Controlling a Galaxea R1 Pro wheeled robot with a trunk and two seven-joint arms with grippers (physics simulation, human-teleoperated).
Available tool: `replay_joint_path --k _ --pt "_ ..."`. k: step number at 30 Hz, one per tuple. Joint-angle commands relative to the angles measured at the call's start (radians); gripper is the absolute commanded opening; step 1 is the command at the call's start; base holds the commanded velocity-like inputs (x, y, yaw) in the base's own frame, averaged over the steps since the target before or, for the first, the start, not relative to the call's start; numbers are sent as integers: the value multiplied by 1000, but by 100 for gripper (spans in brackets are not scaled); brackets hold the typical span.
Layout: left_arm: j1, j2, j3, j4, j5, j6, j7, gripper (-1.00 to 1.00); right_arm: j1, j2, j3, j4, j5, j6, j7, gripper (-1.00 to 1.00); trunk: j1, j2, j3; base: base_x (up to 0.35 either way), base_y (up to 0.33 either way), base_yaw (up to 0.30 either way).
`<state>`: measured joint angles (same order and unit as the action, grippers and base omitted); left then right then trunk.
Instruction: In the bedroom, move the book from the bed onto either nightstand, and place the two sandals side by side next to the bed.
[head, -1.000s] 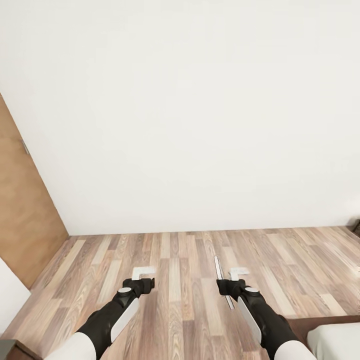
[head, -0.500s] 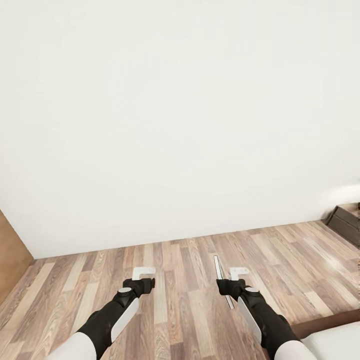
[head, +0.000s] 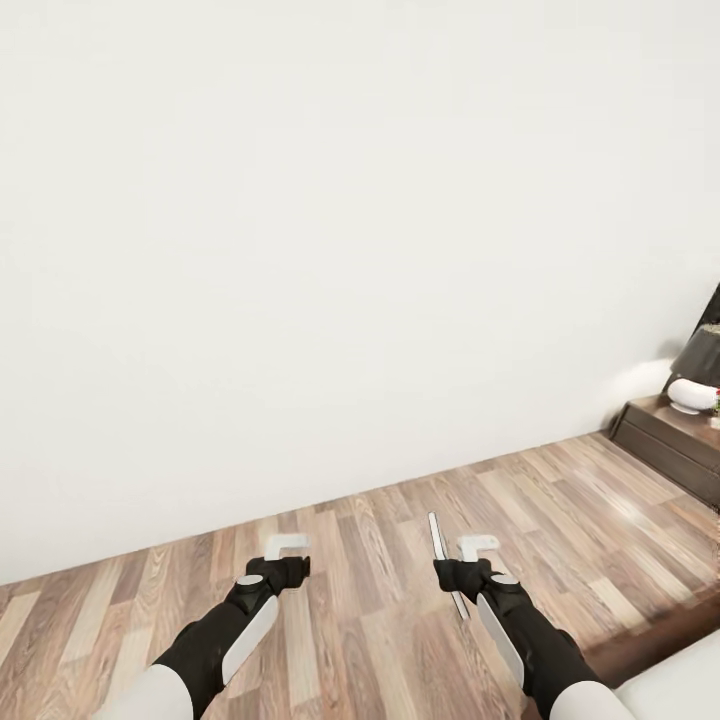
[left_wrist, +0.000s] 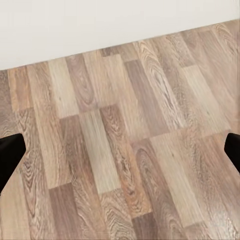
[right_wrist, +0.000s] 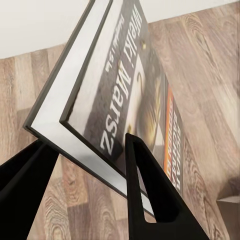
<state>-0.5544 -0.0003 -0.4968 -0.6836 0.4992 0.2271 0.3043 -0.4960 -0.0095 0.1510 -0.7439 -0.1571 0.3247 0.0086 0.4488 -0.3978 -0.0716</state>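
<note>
While clamped edge-on in the right jaws (head: 463, 556), thin dark-covered paperback book with orange band (right_wrist: 125, 107) rides above wood-plank floor (head: 380, 560), clear of grey-mattressed bed (head: 672, 690). Left jaws (head: 287, 548) wide apart, empty. Step in hand: carrying book toward dark brown wooden nightstand (head: 668, 440) at far right. Next move probably calls for closing on it, then laying book flat on top.
</note>
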Motion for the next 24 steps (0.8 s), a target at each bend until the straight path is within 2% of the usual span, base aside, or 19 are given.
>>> replay_joint_path --k 1,12,24 --pt "-1 1 -5 -2 8 3 9 100 -1 -1 4 -2 -10 5 -2 -100 1 -2 -1 287 216 -262" --pt "-1 -1 -6 -2 2 3 9 100 -1 -2 4 -2 -7 6 1 -100 1 -2 7 293 196 -262" --pt "-1 -3 -9 -2 -4 3 9 100 -1 -2 3 -2 -7 7 1 -100 1 -2 1 331 26 -225"
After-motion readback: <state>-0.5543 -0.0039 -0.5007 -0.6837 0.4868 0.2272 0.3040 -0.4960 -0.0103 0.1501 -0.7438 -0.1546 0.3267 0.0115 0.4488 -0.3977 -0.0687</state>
